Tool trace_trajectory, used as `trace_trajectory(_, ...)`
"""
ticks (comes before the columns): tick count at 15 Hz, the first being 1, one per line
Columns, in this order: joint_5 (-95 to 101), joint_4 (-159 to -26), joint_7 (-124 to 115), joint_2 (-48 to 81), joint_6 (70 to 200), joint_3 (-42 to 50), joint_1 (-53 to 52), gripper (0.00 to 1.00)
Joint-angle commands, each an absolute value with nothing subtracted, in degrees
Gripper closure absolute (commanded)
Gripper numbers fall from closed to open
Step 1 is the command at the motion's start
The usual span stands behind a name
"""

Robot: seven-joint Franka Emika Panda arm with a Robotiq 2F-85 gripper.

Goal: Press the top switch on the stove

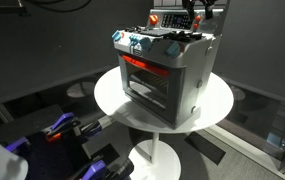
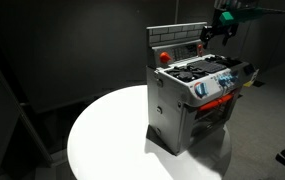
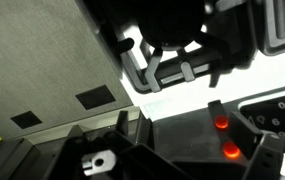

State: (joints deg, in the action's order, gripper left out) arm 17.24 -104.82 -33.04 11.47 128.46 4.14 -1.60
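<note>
Gripper (image 2: 220,28) at stove (image 2: 182,105) back panel, dark, partly cut off; finger grip unreadable. Wrist view adds two blurred red buttons (image 3: 229,152).

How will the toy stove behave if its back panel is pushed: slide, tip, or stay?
The stove looks like light plastic, so a firm push may slide it on the smooth white table. Its boxy, wide base makes tipping seem unlikely. The thin upright back panel might flex.

The gripper (image 2: 212,38) is black and blocky, with a teal-green fitting (image 2: 230,14) on the wrist above it in an exterior view. In the wrist view its fingers (image 3: 142,62) are black angular links.
</note>
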Motion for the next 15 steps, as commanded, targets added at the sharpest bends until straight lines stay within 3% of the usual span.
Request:
trace_trajectory(1,13.9,-107.2,-27.5,8.5,125.3,3.6,-1.3,0.0)
trace_trajectory(15,6.0,-116.6,-13.6,-2.9,114.9,1.3,-1.1,0.0)
